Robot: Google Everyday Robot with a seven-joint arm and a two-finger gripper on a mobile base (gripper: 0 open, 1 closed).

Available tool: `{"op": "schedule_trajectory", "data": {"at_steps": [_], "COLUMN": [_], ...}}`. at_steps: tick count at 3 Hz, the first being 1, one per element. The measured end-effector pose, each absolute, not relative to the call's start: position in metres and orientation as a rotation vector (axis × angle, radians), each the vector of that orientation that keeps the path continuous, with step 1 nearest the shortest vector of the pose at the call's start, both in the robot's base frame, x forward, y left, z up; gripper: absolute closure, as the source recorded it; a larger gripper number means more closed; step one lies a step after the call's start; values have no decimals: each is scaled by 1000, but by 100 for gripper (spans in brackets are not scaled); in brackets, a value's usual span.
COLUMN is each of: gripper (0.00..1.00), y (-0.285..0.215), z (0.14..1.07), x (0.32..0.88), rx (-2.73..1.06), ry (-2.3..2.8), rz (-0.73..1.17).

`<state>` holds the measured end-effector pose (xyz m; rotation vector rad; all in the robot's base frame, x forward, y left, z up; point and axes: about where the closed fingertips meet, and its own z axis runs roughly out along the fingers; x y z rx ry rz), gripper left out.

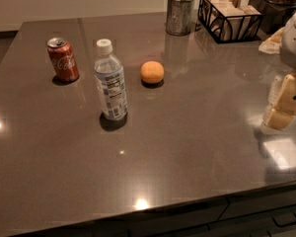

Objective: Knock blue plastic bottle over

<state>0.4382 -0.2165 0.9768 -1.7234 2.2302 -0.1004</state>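
Bottle (110,80) stands upright mid-worktop (187,147), btw can (62,59) and orange (152,72), touching neither. Claw (283,102) hangs at the right edge, well apart from it; open or closed, can't tell. Best bet: strike high, near the cap, pushing toward bare worktop, clear of the orange. Arm is cut off by the frame.

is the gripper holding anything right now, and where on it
Nothing: the gripper hangs at the right edge, far from the blue plastic bottle, which stands upright on the table, untouched.
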Motion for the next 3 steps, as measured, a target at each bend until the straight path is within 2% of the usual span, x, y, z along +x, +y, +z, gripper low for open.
{"op": "schedule_trajectory", "data": {"at_steps": [1, 2, 3], "gripper": [0, 0, 0], "y": [-216, -191, -145], "z": [977, 977, 974], "x": [438, 447, 462], "rx": [-1723, -1703, -1687], "ry": [2230, 2197, 2140], "rz": [-101, -36, 38]}}
